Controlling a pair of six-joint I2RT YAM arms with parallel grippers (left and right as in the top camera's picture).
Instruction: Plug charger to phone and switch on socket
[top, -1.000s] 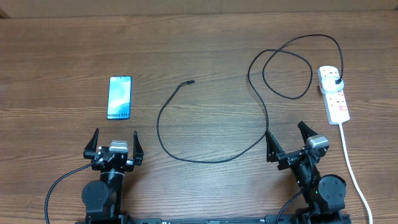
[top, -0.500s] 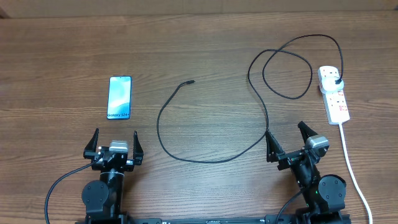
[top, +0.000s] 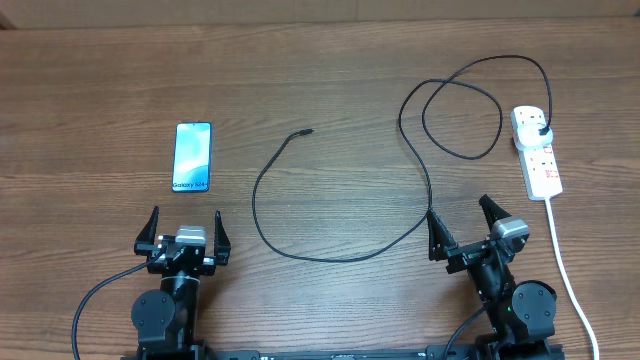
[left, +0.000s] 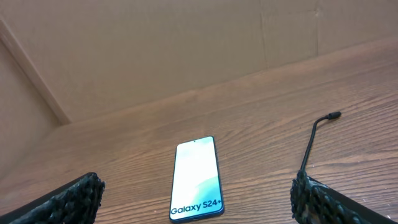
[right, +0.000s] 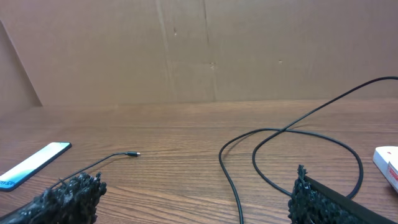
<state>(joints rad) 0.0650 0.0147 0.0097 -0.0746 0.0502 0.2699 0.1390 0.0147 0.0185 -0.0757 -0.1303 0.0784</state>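
The phone (top: 192, 157) lies flat at the table's left, its light teal screen up and its "Galaxy" lettering toward me; it also shows in the left wrist view (left: 196, 178). The black charger cable (top: 300, 250) loops across the middle, its connector tip (top: 306, 132) free right of the phone, its plug end (top: 543, 133) seated in the white socket strip (top: 538, 153) at the far right. My left gripper (top: 186, 232) is open and empty just in front of the phone. My right gripper (top: 465, 226) is open and empty, the cable running past its left finger.
The socket's thick white cord (top: 566, 275) runs down the right side past my right arm toward the table's front edge. A brown cardboard wall (right: 186, 50) stands behind the table. The wood tabletop (top: 330, 60) stretches beyond the cable loops.
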